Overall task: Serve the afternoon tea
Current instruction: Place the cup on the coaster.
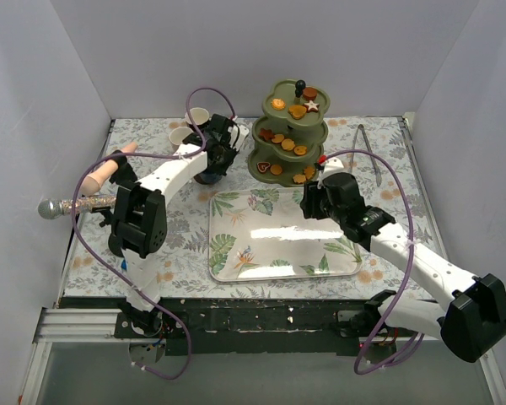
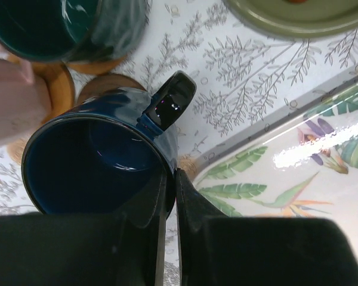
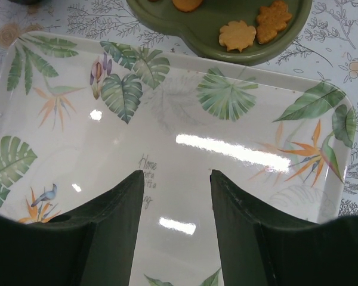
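My left gripper [image 2: 172, 179] is shut on the wall of the blue mug [image 2: 95, 161], one finger inside and one outside, just below its handle [image 2: 173, 98]. In the top view this gripper [image 1: 215, 164] is left of the olive three-tier stand [image 1: 291, 135], which carries orange and brown biscuits [image 1: 288, 144]. A green mug [image 2: 59, 27] and a pink mug [image 2: 9, 101] stand on brown coasters [image 2: 62, 89] behind the blue one. My right gripper [image 3: 178, 174] hangs open over the leaf-print tray [image 3: 167, 119] with nothing between its fingers. Several biscuits [image 3: 237, 36] lie on the stand's bottom tier [image 3: 227, 50].
The tray [image 1: 282, 236] lies mid-table in front of the stand. A white mug [image 1: 196, 116] stands at the back left. Metal tongs [image 1: 369, 152] lie at the back right. A glittery microphone [image 1: 76, 204] lies at the left edge. White walls enclose the table.
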